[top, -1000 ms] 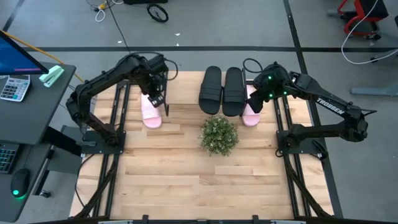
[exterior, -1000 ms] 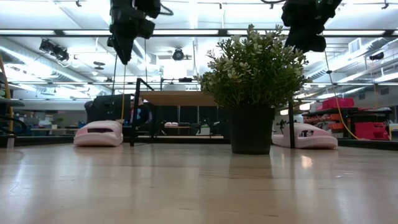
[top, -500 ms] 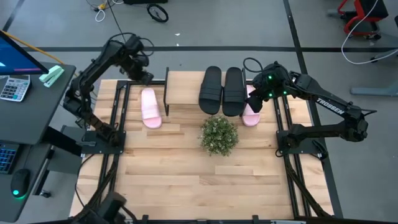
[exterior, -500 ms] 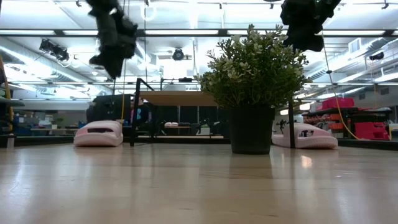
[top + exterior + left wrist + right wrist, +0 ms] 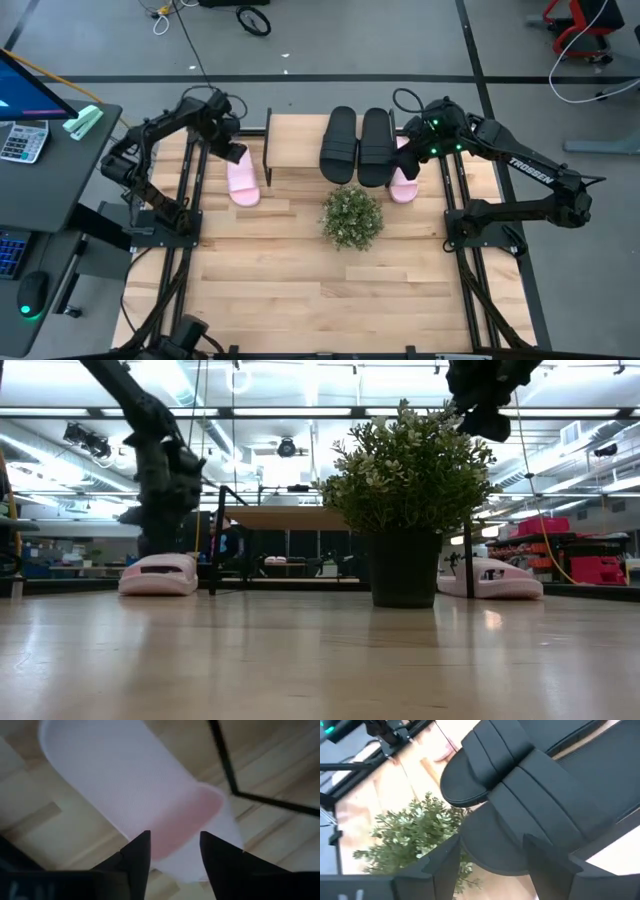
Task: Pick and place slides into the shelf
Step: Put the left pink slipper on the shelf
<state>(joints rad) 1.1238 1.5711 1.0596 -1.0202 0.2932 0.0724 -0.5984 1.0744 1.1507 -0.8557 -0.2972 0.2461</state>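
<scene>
Two black slides [image 5: 357,146] atop shelf [image 5: 300,150], pink slides [image 5: 242,174] beside it, both grippers' jaws apart.

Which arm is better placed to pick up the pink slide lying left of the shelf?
The left arm. Its gripper hovers directly above that pink slide, jaws open. The right gripper hangs by the black slides.

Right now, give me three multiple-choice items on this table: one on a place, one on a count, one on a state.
1. The black slides lie: A on the shelf's top board; B on the floor; C beside the monitor.
2. Pink slides in the high view: A one; B two; C four.
3. The left pincer is: A shut on a slide; B open over the pink slide; C holding the plant.

A: both rest on the board.
B: one lies at each shelf end.
B: its fingers are apart, holding nothing.
</scene>
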